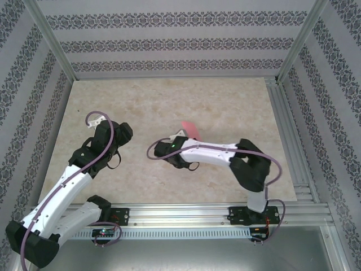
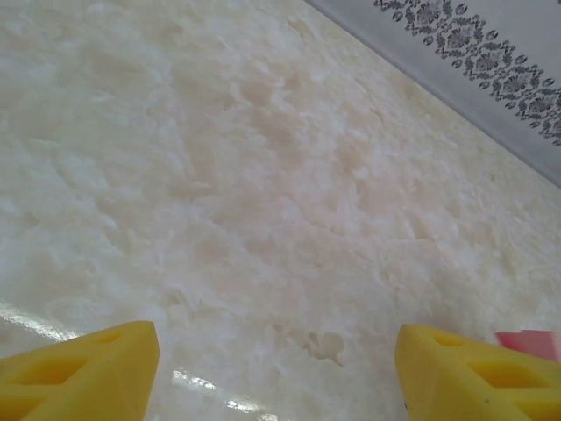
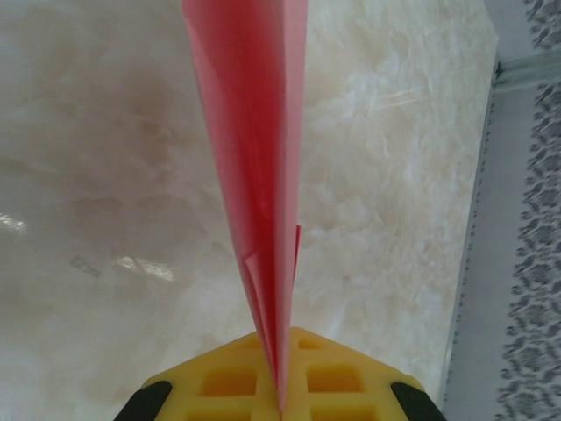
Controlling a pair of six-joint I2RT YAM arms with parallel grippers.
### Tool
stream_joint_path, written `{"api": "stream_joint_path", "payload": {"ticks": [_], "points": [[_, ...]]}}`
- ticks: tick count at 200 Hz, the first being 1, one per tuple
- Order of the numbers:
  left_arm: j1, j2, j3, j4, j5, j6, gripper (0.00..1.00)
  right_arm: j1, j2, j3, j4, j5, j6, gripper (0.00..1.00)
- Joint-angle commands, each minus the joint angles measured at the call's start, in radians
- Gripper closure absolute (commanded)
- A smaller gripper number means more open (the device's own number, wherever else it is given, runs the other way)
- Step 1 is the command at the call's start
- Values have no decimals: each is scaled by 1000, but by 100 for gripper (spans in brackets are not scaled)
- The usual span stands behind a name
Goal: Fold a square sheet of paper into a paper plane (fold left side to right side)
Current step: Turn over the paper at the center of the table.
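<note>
- The right gripper (image 3: 282, 375) has its yellow moulded pads pressed together. They pinch the near end of the thin pinkish-red folded sheet of paper (image 3: 254, 132).
- From the pads the sheet of paper runs forward edge-on as a narrow blade of several stacked layers. A small inner flap shows just ahead of the pads.
- In the overhead view the right gripper (image 1: 183, 136) is near the table centre. The sheet of paper (image 1: 190, 129) projects from it toward the far side, raised above the beige marble-patterned table top (image 1: 169, 96).
- The left gripper (image 2: 276, 373) has its yellow fingers spread wide with nothing between them, and bare table lies ahead. A pink corner of the sheet of paper (image 2: 529, 344) shows at the right edge of its wrist view.
- In the overhead view the left gripper (image 1: 97, 120) stands well apart from the paper, to the left.
- Handling, as a judgement: the paper is very light, limp across its faces and stiffer along its creases. It is easily crumpled or torn.
- Recommended hold, also a judgement: grip across the stacked layers close to a crease, with moderate pressure. A single loose flap is likely to slip or unfold.
- Containers: no tray, box or bin stands on the table top in the overhead view.
</note>
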Motion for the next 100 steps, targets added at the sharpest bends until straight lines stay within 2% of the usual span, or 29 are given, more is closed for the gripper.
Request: {"api": "stream_joint_path", "payload": {"ticks": [1, 17, 34, 44, 73, 100], "points": [[18, -4, -9, -22, -13, -16, 25, 32, 102, 65, -66, 58, -22, 95], [23, 2, -13, -13, 4, -13, 24, 45, 170, 101, -63, 21, -36, 90], [29, 11, -14, -3, 27, -6, 24, 58, 194, 122, -45, -53, -54, 72], [31, 19, -14, -1, 38, -4, 24, 61, 171, 117, -6, -138, -58, 64], [38, 44, -19, 23, 104, 13, 23, 67, -42, -36, 212, -424, -51, 44], [42, 84, -43, 107, 221, 40, 23, 44, -259, -172, 304, -530, -28, 32]]}}
